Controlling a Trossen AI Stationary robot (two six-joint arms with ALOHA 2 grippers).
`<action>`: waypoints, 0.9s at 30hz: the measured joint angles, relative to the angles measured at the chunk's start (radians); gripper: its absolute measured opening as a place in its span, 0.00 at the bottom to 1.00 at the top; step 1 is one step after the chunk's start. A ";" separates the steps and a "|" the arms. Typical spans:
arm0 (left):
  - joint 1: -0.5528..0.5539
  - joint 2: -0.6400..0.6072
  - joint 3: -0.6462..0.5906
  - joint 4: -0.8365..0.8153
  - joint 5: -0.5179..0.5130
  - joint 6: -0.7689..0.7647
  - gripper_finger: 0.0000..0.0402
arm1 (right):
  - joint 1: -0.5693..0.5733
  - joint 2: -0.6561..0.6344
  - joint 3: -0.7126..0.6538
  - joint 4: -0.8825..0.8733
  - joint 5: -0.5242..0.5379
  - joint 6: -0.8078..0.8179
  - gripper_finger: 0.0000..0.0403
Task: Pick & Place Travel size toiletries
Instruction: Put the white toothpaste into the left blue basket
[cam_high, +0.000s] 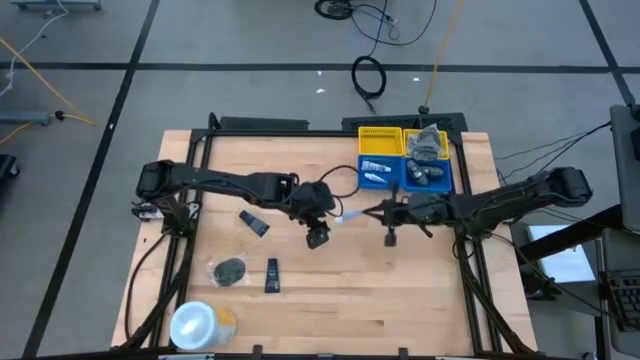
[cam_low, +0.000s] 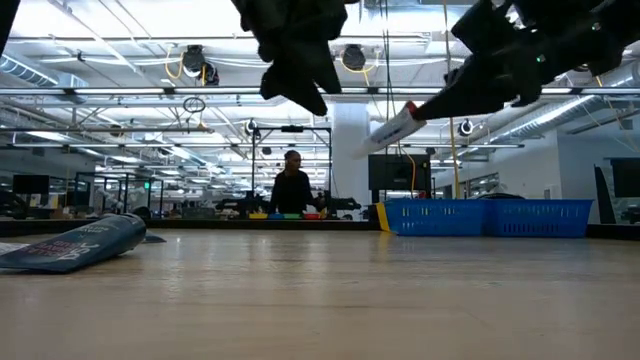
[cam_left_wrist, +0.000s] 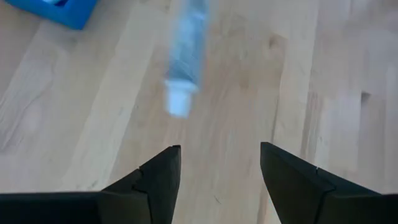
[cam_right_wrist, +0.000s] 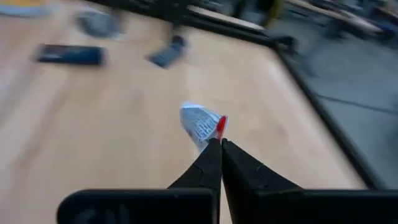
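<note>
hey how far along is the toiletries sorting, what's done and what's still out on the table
Done: several items already lie in the blue and yellow bins. In hand: the right gripper is shut on a small white tube, held above the table; the left gripper is open near it. Left: two dark tubes and a dark round piece on the table.

Wooden table (cam_high: 340, 285): two dark tubes (cam_high: 253, 223), grey disc (cam_high: 228, 270), white-yellow roll (cam_high: 200, 325), blue-yellow bins (cam_high: 405, 158).
</note>
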 joint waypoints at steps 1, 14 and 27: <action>-0.009 -0.007 0.000 -0.015 -0.009 -0.004 0.53 | 0.000 -0.010 0.000 -0.011 0.045 0.008 0.00; -0.153 -0.015 -0.001 -0.080 -0.127 -0.020 0.48 | -0.128 -0.115 0.000 -0.227 0.312 0.202 0.00; -0.226 -0.015 -0.001 -0.075 -0.211 -0.039 0.50 | -0.425 -0.121 0.000 -0.391 0.131 0.277 0.00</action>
